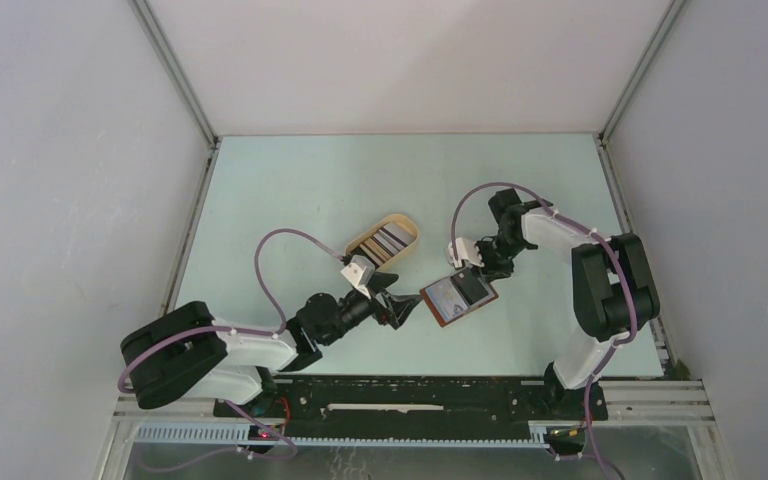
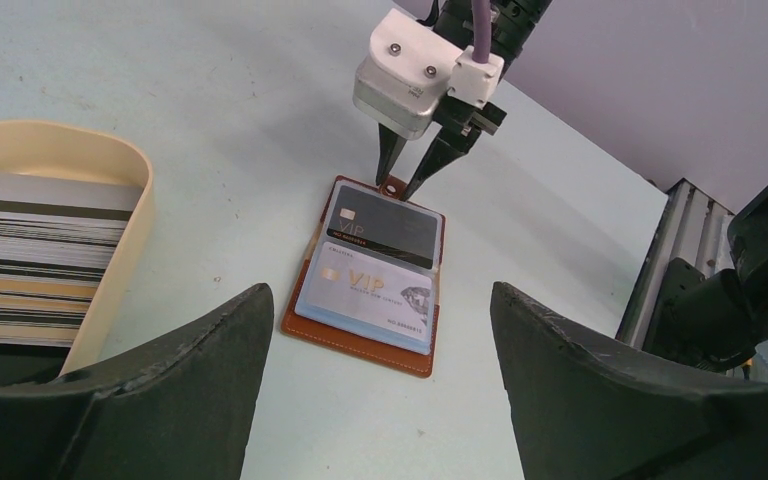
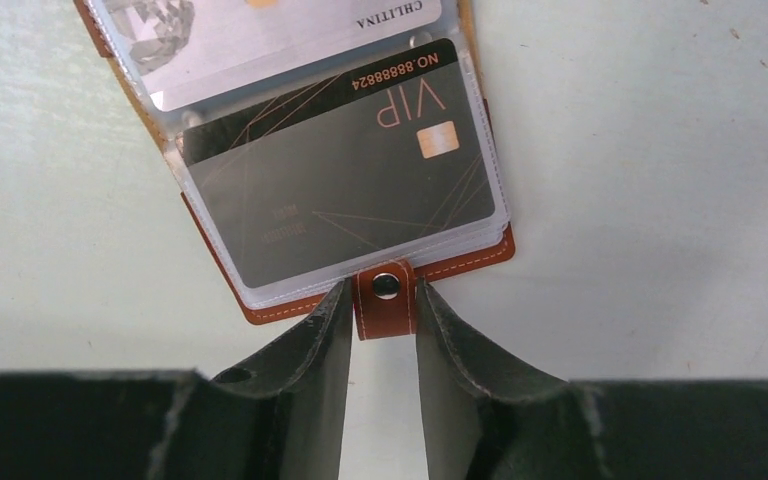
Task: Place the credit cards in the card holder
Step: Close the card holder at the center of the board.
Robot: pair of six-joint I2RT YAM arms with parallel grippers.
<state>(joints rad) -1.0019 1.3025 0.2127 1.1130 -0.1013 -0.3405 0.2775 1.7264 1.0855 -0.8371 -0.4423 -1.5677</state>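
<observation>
The reddish-brown card holder (image 1: 458, 297) lies open on the table between the arms. Its clear sleeves hold a black VIP card (image 2: 385, 228) and a pale blue-white VIP card (image 2: 370, 290). My right gripper (image 1: 478, 268) stands at its far end, its jaws closed narrowly against both sides of the snap tab (image 3: 385, 312); it also shows in the left wrist view (image 2: 400, 190). My left gripper (image 1: 405, 308) is open wide and empty, just left of the holder (image 2: 360, 342). More credit cards (image 2: 30, 260) lie stacked in the tan tray.
The oval tan tray (image 1: 383, 240) sits behind the left gripper, its rim (image 2: 130, 230) left of the holder. The right table edge with a metal rail (image 2: 675, 250) lies beyond the holder. White walls enclose the table.
</observation>
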